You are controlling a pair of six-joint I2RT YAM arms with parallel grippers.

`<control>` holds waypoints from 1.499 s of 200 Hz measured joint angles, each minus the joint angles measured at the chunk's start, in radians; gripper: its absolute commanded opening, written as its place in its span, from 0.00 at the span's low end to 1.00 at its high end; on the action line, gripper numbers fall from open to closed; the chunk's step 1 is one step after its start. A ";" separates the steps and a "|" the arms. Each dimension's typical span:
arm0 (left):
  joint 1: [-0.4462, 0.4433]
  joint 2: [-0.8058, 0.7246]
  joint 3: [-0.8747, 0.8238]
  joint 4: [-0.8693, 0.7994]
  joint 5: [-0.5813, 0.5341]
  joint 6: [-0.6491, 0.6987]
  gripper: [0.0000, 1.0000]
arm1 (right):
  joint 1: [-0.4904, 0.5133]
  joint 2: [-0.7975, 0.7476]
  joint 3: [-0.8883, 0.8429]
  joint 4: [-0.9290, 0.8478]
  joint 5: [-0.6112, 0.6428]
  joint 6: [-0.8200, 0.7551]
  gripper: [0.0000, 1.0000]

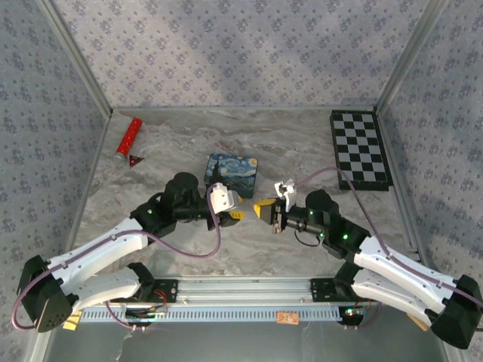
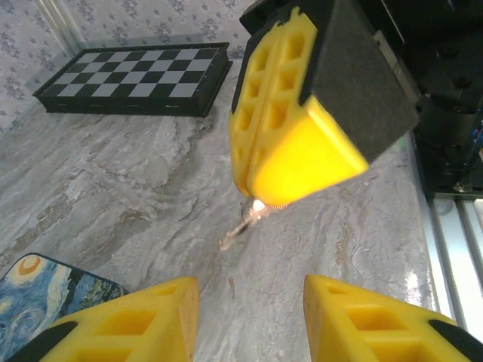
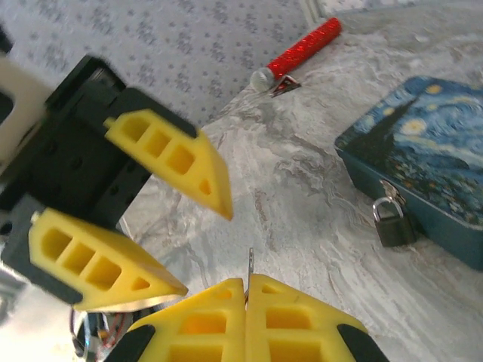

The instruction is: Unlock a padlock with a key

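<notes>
The key [image 3: 250, 260] is clamped in the closed right tool [image 3: 247, 317], blade protruding. The left tool [image 3: 204, 250] is held part open, empty. The padlock [image 3: 391, 220] is located against the tin [image 3: 423, 151], just beyond both tools.

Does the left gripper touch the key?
Apart. In the left wrist view the key, pinched by the right gripper, hangs clear of the open left gripper, with table between.
</notes>
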 measured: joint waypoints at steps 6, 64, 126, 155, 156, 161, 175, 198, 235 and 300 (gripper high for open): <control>0.000 0.000 0.003 -0.006 0.006 -0.003 0.43 | 0.011 -0.002 -0.002 0.007 -0.002 -0.027 0.00; 0.006 0.038 0.033 -0.058 0.056 -0.002 0.34 | 0.095 -0.010 -0.003 0.043 0.006 -0.176 0.00; 0.006 0.045 0.052 -0.091 0.132 -0.001 0.27 | 0.131 -0.006 -0.003 0.045 0.045 -0.231 0.00; 0.006 0.045 0.058 -0.111 0.160 0.006 0.24 | 0.140 -0.003 -0.003 0.041 0.069 -0.254 0.00; 0.006 0.045 0.058 -0.112 0.160 0.007 0.24 | 0.140 -0.003 -0.003 0.041 0.070 -0.254 0.00; 0.006 0.045 0.059 -0.114 0.162 0.008 0.23 | 0.140 -0.003 -0.003 0.041 0.071 -0.256 0.00; 0.009 0.046 0.062 -0.123 0.166 0.013 0.19 | 0.143 -0.003 -0.003 0.041 0.072 -0.262 0.00; 0.013 0.057 0.069 -0.135 0.173 0.025 0.15 | 0.145 -0.003 -0.003 0.035 0.078 -0.273 0.00; 0.014 0.066 0.069 -0.150 0.179 0.032 0.07 | 0.150 -0.003 -0.005 0.027 0.103 -0.291 0.00; 0.013 0.083 0.080 -0.160 0.163 0.034 0.00 | 0.157 -0.003 -0.003 -0.002 0.188 -0.286 0.51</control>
